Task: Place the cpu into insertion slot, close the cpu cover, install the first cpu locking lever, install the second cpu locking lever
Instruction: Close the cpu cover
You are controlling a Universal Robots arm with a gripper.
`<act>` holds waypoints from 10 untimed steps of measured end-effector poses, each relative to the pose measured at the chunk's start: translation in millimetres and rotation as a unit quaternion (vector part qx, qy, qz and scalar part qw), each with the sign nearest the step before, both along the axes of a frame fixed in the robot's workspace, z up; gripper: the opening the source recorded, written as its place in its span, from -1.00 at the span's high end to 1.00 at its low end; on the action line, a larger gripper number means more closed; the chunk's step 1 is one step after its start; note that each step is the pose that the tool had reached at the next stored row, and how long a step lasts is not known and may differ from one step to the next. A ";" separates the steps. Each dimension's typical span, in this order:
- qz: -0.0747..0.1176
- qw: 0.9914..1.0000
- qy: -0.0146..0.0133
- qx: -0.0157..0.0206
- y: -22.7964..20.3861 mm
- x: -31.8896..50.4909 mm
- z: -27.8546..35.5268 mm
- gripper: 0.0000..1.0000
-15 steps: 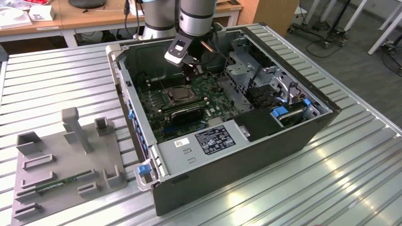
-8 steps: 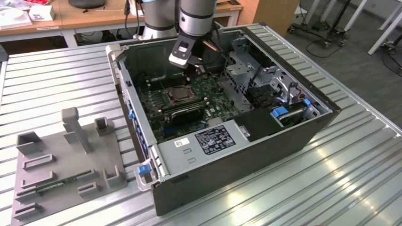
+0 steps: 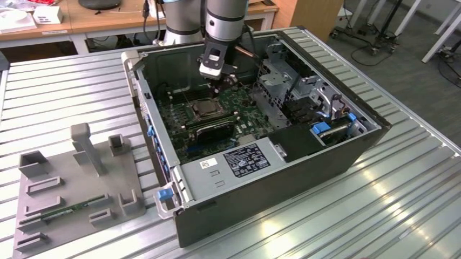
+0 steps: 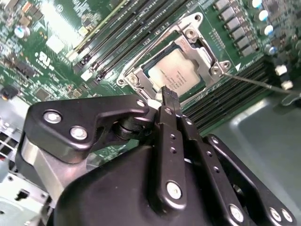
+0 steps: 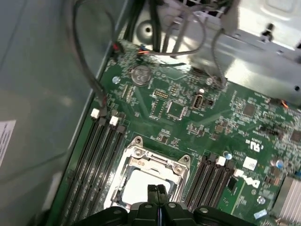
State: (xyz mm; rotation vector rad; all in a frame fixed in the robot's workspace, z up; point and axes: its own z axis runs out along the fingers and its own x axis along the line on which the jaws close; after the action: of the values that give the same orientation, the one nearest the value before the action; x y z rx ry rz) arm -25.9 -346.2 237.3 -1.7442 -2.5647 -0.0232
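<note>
Inside the open black metal computer case, which lies on the ribbed silver surface, I see the flat green motherboard on the case floor. On it sits the insertion slot, a square dark socket with a silvery rim, between banks of long black memory slots. The cpu, a small flat square chip with a silvery-tan metal top, lies in that socket. The cpu cover, a thin silvery square metal frame, lies down around the chip, whose top shows through its window. A thin silver wire lever runs out from one corner of the frame, over the memory slots. My black end effector hangs just above one edge of the socket, its fingers pinched narrow, tips together, with nothing between them. Toward the exterior view's left, a grey moulded fixture tray rests on the surface beside the case, with a narrow green circuit strip lying in one of its recesses.
</note>
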 end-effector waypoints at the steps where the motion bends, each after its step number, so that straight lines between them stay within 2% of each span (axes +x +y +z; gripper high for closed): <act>1: 0.008 1.000 0.000 0.000 0.0 0.0 0.0 0.79; 3: 0.021 1.000 0.000 0.000 0.0 0.0 0.0 0.79; 10: 0.024 1.000 0.000 0.000 0.0 0.0 0.0 0.79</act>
State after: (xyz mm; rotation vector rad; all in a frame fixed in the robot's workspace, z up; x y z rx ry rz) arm -25.9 -346.2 237.3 -1.6831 -2.6050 -0.0212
